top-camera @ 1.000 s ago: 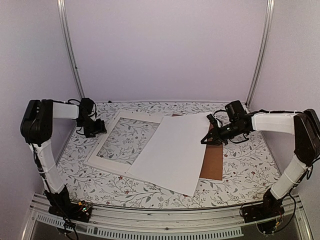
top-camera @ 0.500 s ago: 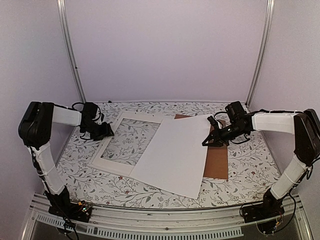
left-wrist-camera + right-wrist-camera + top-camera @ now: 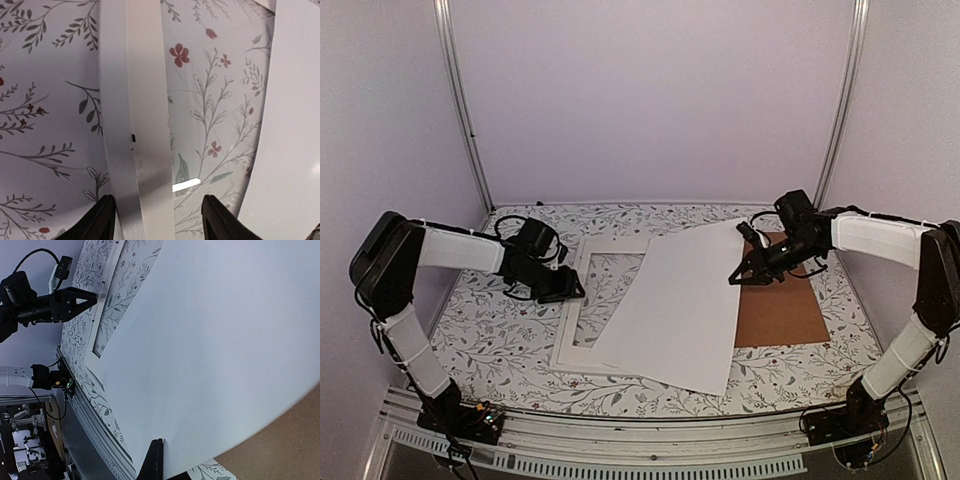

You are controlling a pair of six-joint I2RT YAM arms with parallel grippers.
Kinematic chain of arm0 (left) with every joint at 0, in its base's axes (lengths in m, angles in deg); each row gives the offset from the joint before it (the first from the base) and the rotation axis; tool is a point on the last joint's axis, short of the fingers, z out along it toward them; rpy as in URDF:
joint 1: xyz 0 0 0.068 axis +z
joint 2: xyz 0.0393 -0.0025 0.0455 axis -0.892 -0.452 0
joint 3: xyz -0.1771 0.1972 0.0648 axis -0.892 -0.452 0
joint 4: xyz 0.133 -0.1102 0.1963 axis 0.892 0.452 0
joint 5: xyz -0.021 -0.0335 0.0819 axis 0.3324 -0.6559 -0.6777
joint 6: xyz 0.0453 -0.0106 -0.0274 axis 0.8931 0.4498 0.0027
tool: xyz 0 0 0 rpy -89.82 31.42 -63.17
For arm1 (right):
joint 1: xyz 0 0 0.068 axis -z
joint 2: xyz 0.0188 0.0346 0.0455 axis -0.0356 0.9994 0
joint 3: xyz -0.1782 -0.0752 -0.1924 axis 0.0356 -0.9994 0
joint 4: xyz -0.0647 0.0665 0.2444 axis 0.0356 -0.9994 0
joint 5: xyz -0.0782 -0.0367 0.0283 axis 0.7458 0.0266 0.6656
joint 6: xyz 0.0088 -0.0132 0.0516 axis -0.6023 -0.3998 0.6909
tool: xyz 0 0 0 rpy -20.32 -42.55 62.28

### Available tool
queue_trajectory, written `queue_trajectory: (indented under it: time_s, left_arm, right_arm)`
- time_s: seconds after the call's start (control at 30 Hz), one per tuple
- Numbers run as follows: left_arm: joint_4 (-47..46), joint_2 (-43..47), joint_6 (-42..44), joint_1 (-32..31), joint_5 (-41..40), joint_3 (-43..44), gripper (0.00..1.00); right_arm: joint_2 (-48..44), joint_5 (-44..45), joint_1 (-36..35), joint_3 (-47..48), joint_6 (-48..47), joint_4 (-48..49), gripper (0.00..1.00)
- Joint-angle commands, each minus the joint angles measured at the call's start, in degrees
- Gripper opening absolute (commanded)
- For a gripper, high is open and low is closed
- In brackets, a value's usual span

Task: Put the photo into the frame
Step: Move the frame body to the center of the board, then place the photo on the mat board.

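The photo lies white back up, its right edge lifted, overlapping the right part of the white frame. My right gripper is shut on the photo's right edge; in the right wrist view one dark finger pinches the sheet. My left gripper is open at the frame's left border. In the left wrist view its fingers stand either side of that white border, with the clear pane and the photo's edge to the right.
A brown hardboard backing panel lies flat at the right, partly under the photo and below my right gripper. The floral tablecloth covers the table. Metal posts stand at the back corners, and a rail runs along the near edge.
My left gripper has moved right and nearer, and the frame has slid and turned with it toward the middle. The photo now covers more of the frame. More of the brown panel shows.
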Motion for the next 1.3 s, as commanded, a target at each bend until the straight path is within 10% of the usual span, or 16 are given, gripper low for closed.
queue_trajectory:
  time_s: [0.0,0.7,1.27]
  left_arm:
    - [0.56,5.09,-2.03,-1.43,-1.04,-0.34,0.62]
    - [7.01,14.64,3.97,13.72,-9.92,4.03,0.7]
    - [5.81,15.94,4.62,20.05,-7.24,1.62,0.77]
  right_arm:
    - [-2.29,-0.47,0.33,4.57,-3.52,-5.05,0.0]
    - [7.77,-19.48,-12.96,31.45,4.94,-3.22,0.0]
    - [12.9,-33.67,-18.82,32.88,25.96,24.12,0.0]
